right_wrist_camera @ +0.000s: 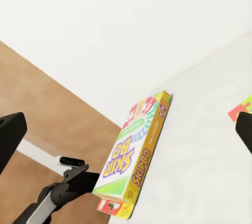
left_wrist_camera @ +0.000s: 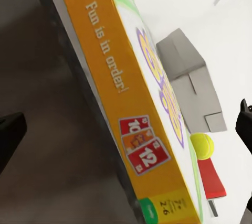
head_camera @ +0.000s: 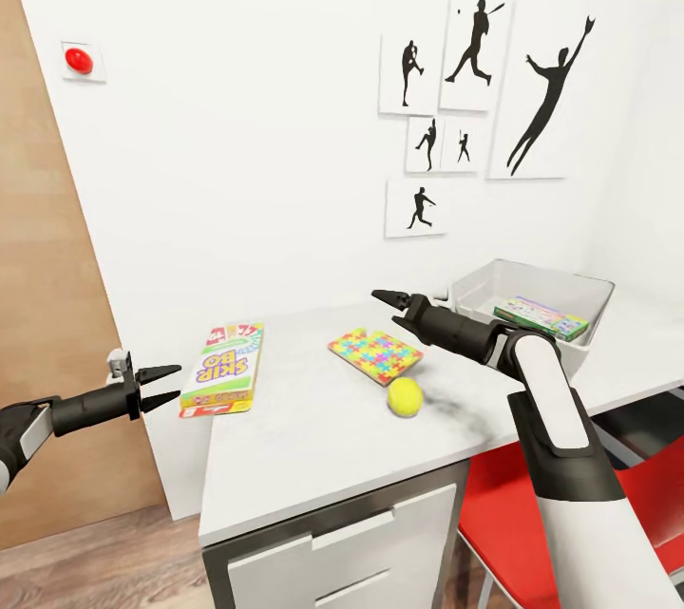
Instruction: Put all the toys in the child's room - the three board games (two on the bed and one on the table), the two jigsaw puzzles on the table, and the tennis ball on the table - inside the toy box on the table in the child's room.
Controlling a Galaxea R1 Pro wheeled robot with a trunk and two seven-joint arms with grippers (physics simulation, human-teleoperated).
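Overhanging table (head_camera: 313, 457) edge: Skip-Bo box (head_camera: 224, 366); left claw (head_camera: 169, 385) beside.

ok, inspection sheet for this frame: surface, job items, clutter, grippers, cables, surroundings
Surface: table, white-grey top, white drawers below.
Job's things: Skip-Bo game box flat at the table's left edge, overhanging it; jigsaw puzzle mid-table; tennis ball just in front of the puzzle; toy box at back right holds one colourful flat box.
Clutter: nothing seen.
Grippers: left gripper open, empty, beside the Skip-Bo box; right gripper open, empty, above the puzzle.
Cables: nothing seen.
Surroundings: silhouette prints, red wall button, red chair.
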